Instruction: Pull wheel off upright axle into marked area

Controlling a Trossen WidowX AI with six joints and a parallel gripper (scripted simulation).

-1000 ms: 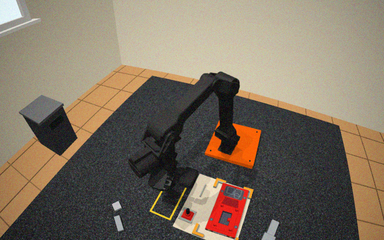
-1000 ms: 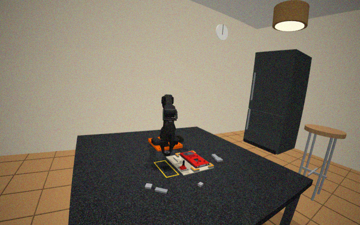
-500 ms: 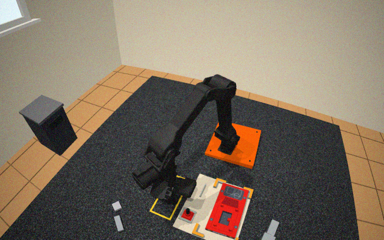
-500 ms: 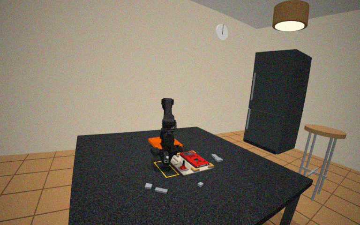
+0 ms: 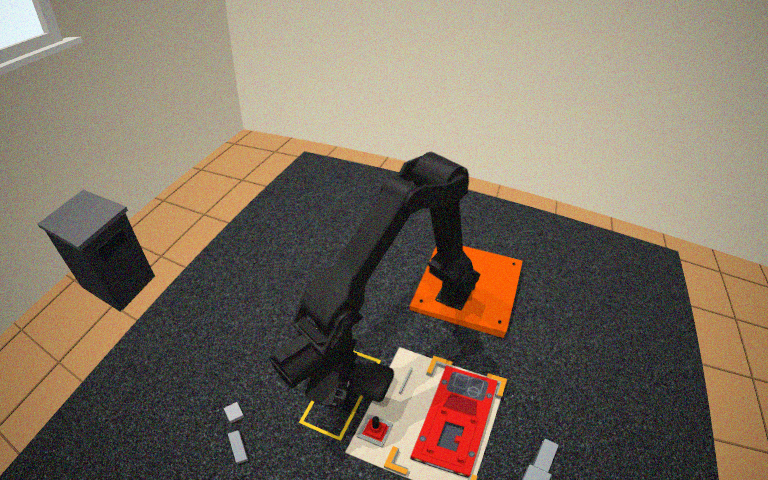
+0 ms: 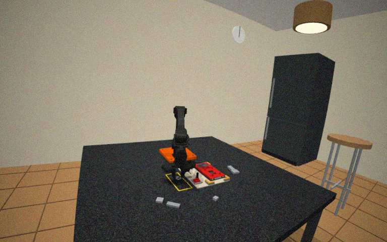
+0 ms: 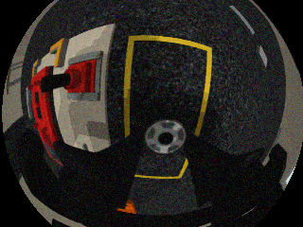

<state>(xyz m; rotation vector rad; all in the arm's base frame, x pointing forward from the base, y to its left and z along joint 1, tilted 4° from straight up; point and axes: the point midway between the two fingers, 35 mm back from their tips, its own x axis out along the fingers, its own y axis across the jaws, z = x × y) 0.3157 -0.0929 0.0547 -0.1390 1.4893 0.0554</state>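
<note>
The grey spoked wheel [image 7: 152, 136] [image 6: 178, 177] is between the fingertips of my gripper [image 7: 164, 134] [image 6: 178, 177], which is shut on it. The wheel is off the axle and over the yellow outlined marked area [image 5: 320, 430] [image 6: 185, 188] [image 7: 127, 85], low over the table. Whether its underside touches the table cannot be told. In the top view the arm and fingers hide most of the wheel. The black upright axle [image 5: 375, 422] [image 6: 197, 174] [image 7: 56, 82] stands bare on its red base, beside the marked area.
The cream board [image 5: 362, 447] bears the axle, a red panel [image 5: 479, 416] [image 6: 205, 170] and orange corner brackets. Its edge runs close beside the marked area. Several light grey blocks lie around, two [image 5: 232, 412] left of the marked area. The orange base plate [image 5: 501, 283] is behind.
</note>
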